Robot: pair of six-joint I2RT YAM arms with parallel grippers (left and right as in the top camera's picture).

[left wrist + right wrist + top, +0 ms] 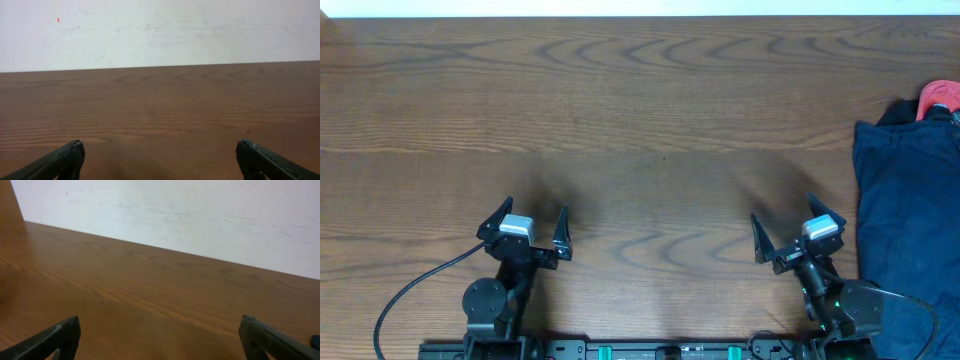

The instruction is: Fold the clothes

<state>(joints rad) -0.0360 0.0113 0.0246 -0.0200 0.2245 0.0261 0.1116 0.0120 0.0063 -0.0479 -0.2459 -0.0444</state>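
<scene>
The dark navy-blue shorts (910,210) lie at the right edge of the wooden table, partly cut off by the overhead view's edge. My right gripper (798,228) is open and empty, just left of the shorts and apart from them. My left gripper (533,222) is open and empty at the front left, far from the shorts. Both wrist views show spread fingers over bare wood: the left gripper (159,150) and the right gripper (161,327). A sliver of blue shows at the right wrist view's bottom right corner (316,341).
A red and black object (935,100) lies at the far right, just behind the shorts. The wooden table (650,130) runs back to a white wall (160,30). Cables trail from the arm bases at the front edge.
</scene>
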